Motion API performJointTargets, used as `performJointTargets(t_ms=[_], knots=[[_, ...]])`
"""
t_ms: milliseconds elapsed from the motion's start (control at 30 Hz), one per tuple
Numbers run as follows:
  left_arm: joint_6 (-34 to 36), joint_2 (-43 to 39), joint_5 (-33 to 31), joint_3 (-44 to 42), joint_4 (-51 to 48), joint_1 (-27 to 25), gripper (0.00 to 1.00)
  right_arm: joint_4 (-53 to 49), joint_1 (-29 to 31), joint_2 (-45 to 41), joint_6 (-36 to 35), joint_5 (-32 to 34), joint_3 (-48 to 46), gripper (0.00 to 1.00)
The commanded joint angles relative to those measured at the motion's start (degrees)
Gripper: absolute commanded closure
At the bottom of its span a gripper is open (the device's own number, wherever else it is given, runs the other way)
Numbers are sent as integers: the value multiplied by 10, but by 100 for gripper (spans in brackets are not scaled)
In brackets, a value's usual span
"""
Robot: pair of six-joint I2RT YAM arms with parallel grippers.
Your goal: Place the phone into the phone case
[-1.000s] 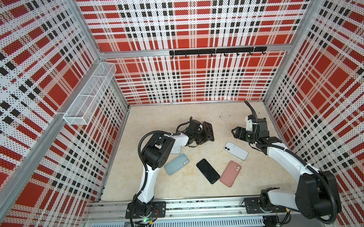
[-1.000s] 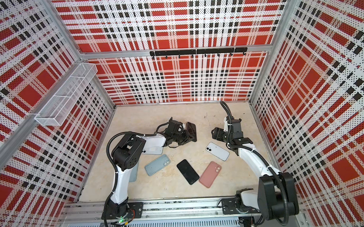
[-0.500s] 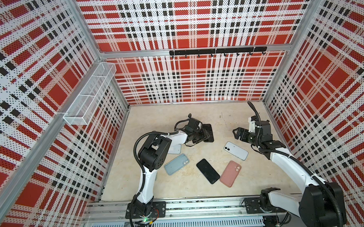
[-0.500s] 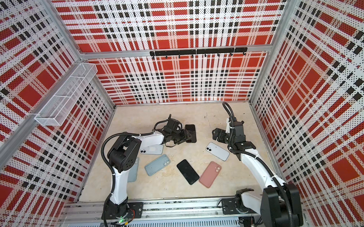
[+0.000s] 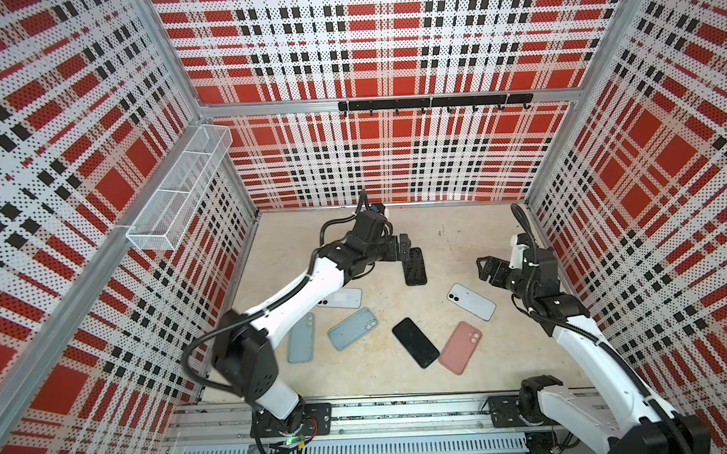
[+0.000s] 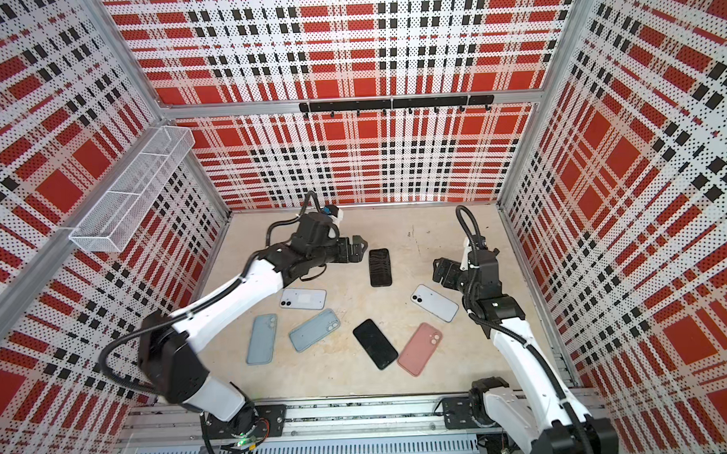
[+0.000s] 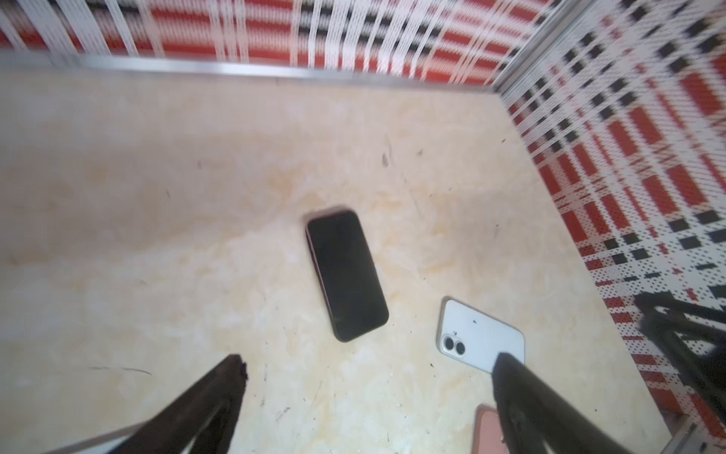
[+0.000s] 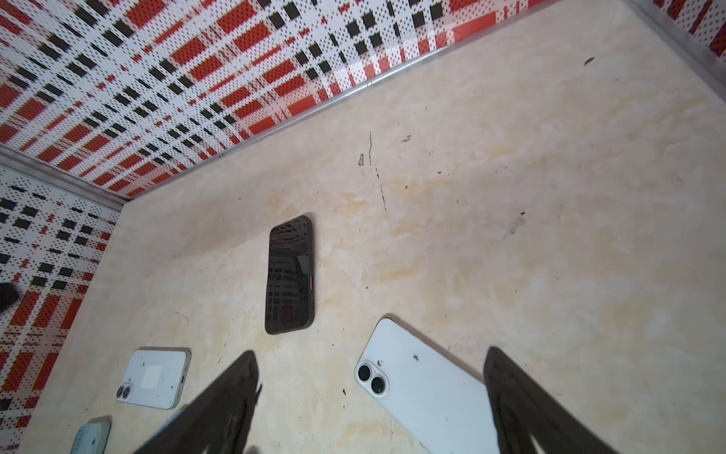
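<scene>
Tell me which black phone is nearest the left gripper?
The black phone nearer the back wall, beside the left gripper; the other black phone lies by the pink case.

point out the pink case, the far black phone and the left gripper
pink case (image 5: 460, 347): in a top view, middle of its back
far black phone (image 6: 380, 267): in a top view, centre of its screen
left gripper (image 7: 368, 361): left wrist view, midway between its open fingertips

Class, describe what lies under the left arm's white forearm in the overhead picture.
In a top view a white phone shows, its camera end partly under the left arm; the table directly beneath is covered.
</scene>
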Motion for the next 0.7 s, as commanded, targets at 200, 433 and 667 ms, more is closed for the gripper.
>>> performJointTargets(t_ms=[200,433,667], knots=[[181,-226,-71,-127,-24,7,1,-29,-4,-15,-29,-173,-4,10],[200,-285,18,-241,-31,3,1,-98,14,-1,-49,-211,7,13],[81,-239,10,-270,-55,6,0,-135,99,44,-65,-164,36,13]])
